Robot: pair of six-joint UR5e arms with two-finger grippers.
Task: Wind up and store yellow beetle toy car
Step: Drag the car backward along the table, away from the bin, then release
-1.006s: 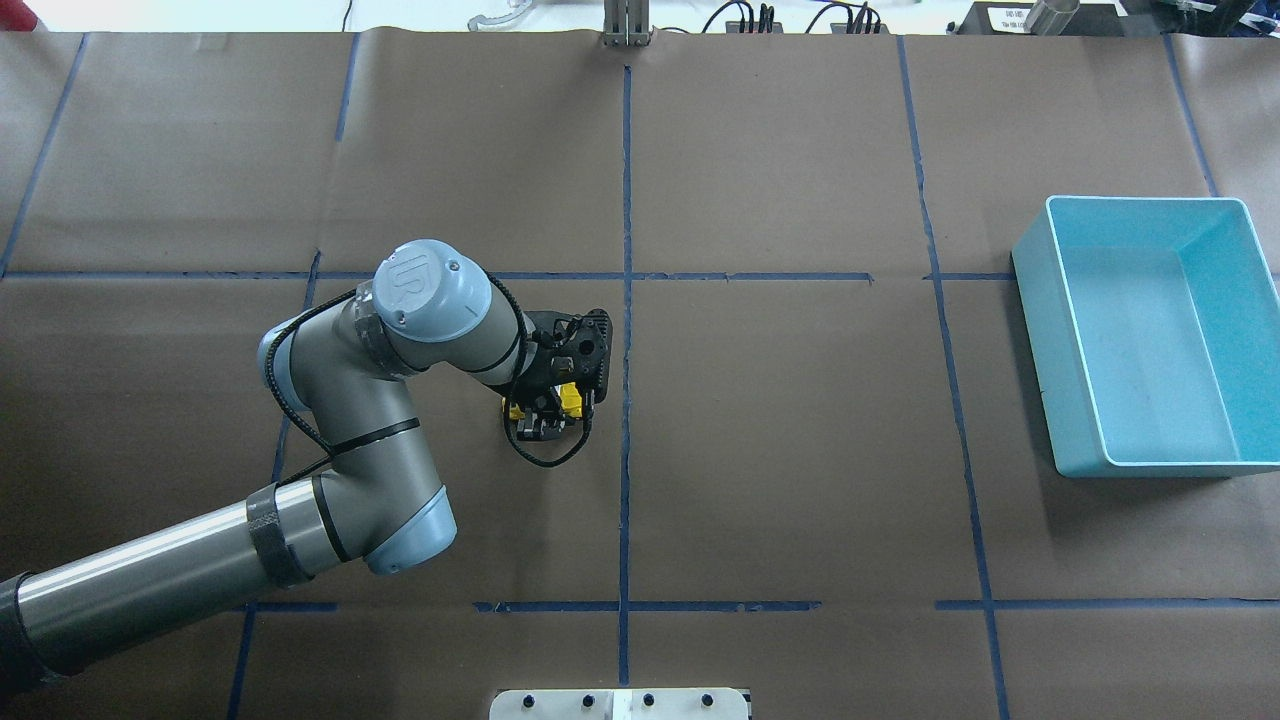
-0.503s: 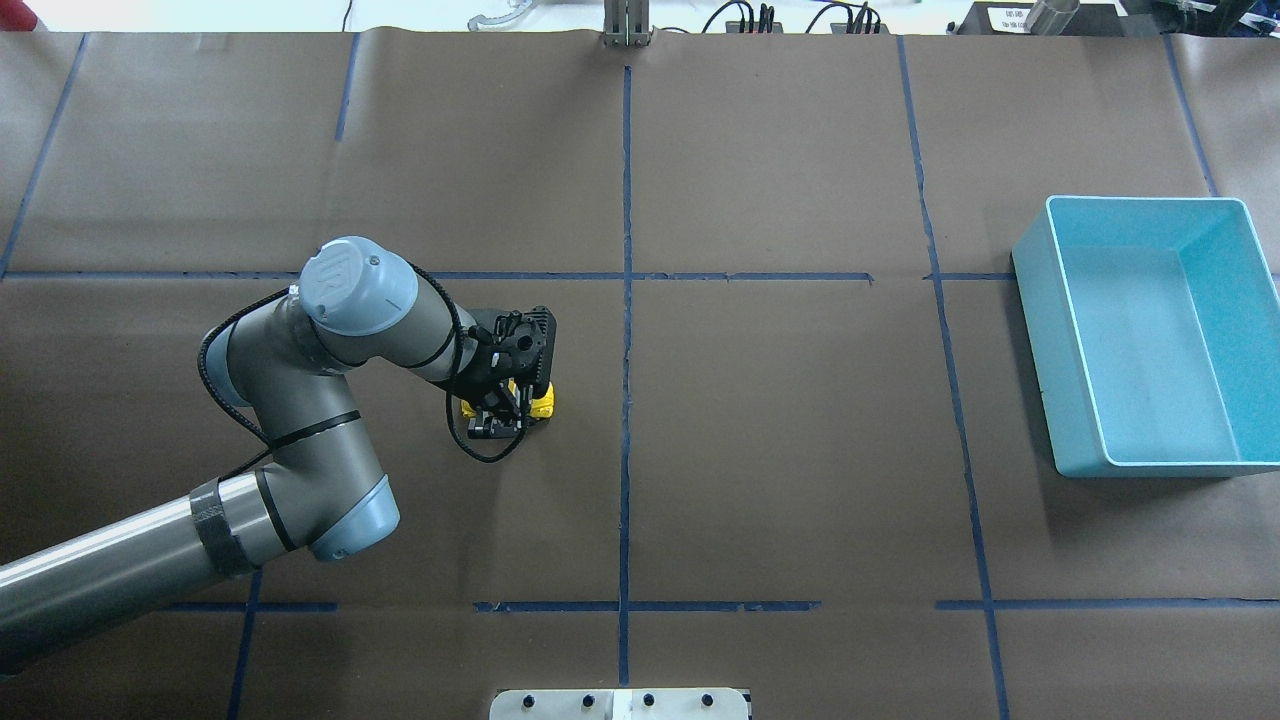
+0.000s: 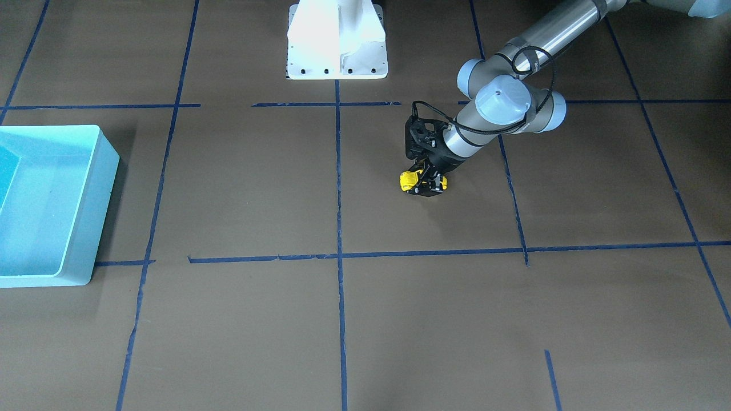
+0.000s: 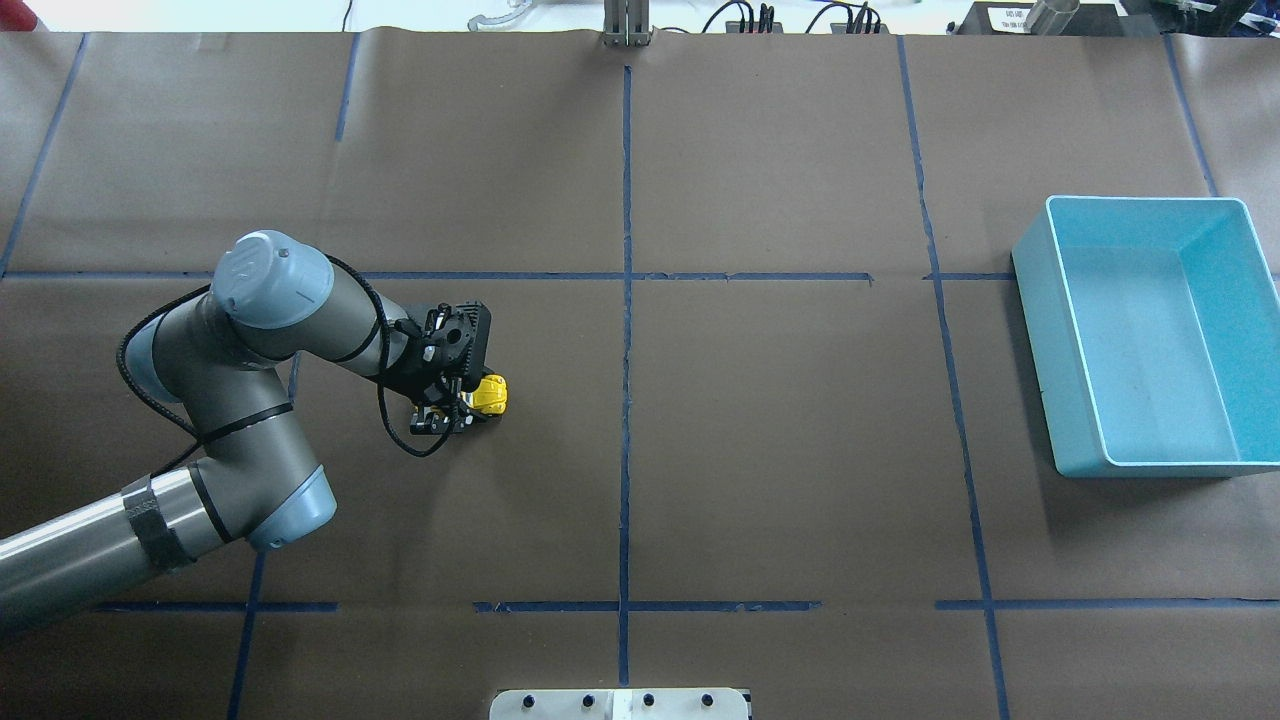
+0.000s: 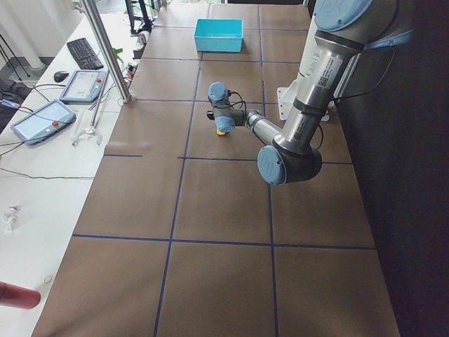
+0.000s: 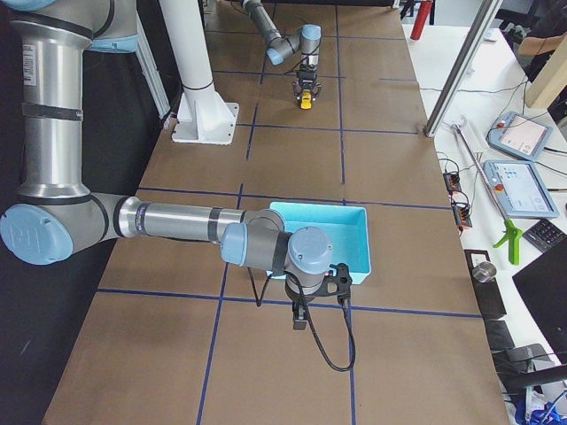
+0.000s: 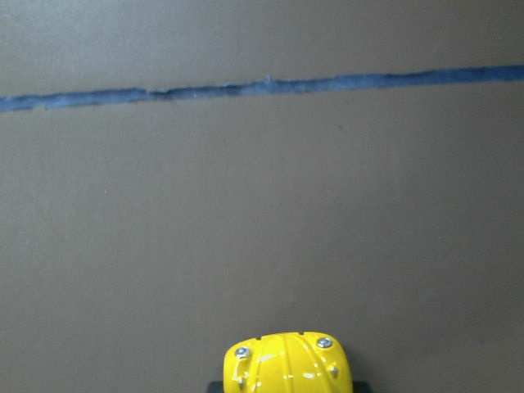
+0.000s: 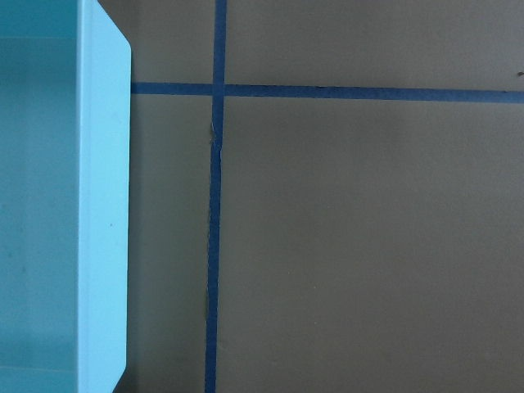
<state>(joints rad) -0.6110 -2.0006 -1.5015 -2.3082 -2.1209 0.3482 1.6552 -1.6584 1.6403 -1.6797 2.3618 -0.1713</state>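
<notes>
The left fingers (image 4: 445,418) clamp the car (image 4: 490,393), its nose sticking out past them; whether the right fingers (image 6: 299,320) are open cannot be told.

My left wrist view crops the yellow beetle toy car (image 7: 286,364) at its bottom edge. As for the right gripper (image 6: 299,320), I cannot read its jaws.

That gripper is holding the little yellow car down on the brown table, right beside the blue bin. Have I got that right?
Not quite. The left gripper does hold the yellow car on the brown table, but not beside the blue bin: the bin sits far off across the table. The overhead view shows it.
</notes>
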